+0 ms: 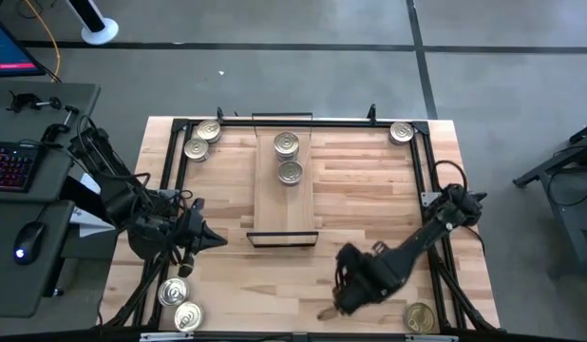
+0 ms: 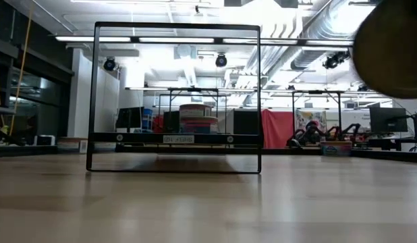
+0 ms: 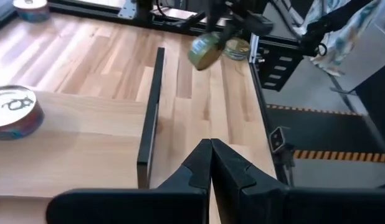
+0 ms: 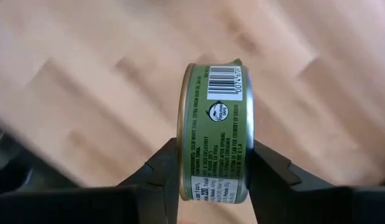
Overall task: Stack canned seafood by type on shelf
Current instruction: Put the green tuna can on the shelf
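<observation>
grey concrete floor around the table. a desk with a keyboard and mouse. ceiling strip lights glow beyond.

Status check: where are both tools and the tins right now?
Right tool shut on a green-label tin, held on edge above the table's near right. Left tool shut, empty, parked left. Two tins on the shelf. Path looks clear.
</observation>
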You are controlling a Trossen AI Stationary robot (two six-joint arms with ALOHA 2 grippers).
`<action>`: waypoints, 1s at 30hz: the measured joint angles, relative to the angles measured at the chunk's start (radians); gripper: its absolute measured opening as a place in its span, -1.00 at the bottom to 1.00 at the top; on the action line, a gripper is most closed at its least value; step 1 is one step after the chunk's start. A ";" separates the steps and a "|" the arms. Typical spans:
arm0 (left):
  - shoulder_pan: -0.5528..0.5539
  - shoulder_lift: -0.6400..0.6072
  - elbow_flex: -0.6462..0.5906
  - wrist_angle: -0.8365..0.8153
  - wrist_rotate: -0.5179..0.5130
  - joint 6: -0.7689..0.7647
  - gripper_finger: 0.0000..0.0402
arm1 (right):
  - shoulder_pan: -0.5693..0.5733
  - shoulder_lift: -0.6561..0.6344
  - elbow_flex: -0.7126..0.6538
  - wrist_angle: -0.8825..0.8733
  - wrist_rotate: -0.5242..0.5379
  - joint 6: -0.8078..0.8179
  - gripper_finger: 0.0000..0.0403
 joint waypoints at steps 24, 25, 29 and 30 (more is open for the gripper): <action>0.045 0.009 -0.002 0.041 -0.290 -0.087 -1.00 | -0.772 -0.738 -1.126 1.463 -0.189 -0.380 -0.41; 0.059 0.009 -0.002 0.068 -0.336 -0.084 -1.00 | -0.790 -0.720 -1.160 1.553 -0.210 -0.368 -0.41; 0.149 0.009 -0.002 0.168 -0.500 -0.006 -1.00 | -0.825 -0.624 -1.240 1.788 -0.317 -0.357 -0.41; 0.175 0.006 -0.002 0.191 -0.512 0.014 -1.00 | -0.828 -0.593 -1.243 1.829 -0.342 -0.357 -0.41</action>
